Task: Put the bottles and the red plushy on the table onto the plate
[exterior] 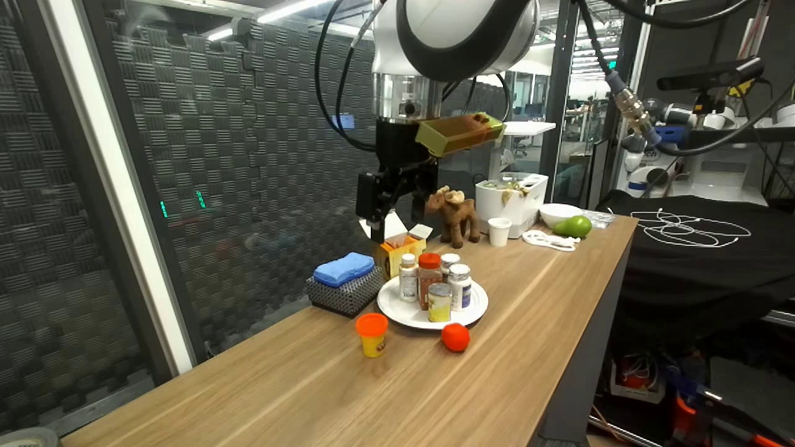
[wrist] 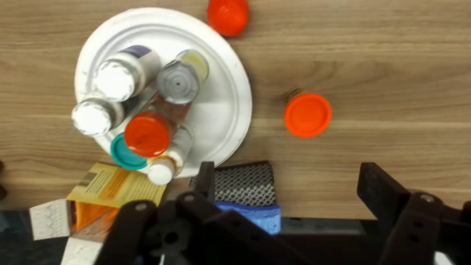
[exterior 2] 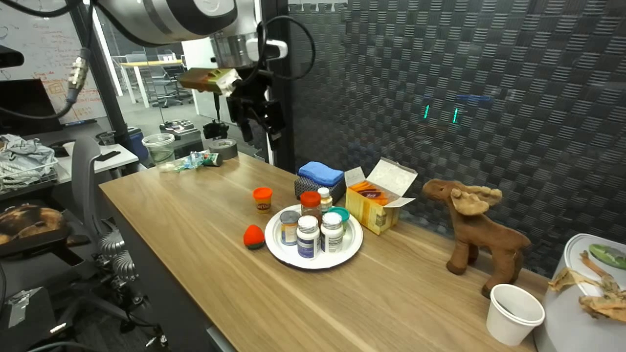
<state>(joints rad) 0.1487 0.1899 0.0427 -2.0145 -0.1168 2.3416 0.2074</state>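
Observation:
On the white plate [wrist: 224, 110] stand several bottles: a red-capped brown bottle [exterior: 430, 282], white bottles [exterior 2: 308, 239], a slim white-capped bottle [exterior: 407, 279], a green-lidded jar [wrist: 125, 152] and a small metal-topped can [exterior: 439, 303]. Just outside the plate's rim sits the red plushy [exterior 2: 254, 236]; whether they touch I cannot tell. A yellow tub with an orange lid [wrist: 308, 115] stands apart on the wooden table [exterior: 298, 385]. High over the table hangs my gripper [wrist: 287, 167], its fingers wide apart and nothing between them. All these objects are below it.
Along the wall side, a dark mesh box [exterior: 348, 298] carries a blue cloth [exterior: 343, 269]. Beside it is a yellow carton [exterior 2: 369, 210] with raised flaps. A brown plush moose [exterior 2: 481, 230] and white cups [exterior 2: 513, 313] stand farther along. A tape roll [exterior 2: 223, 148] lies at the table's end.

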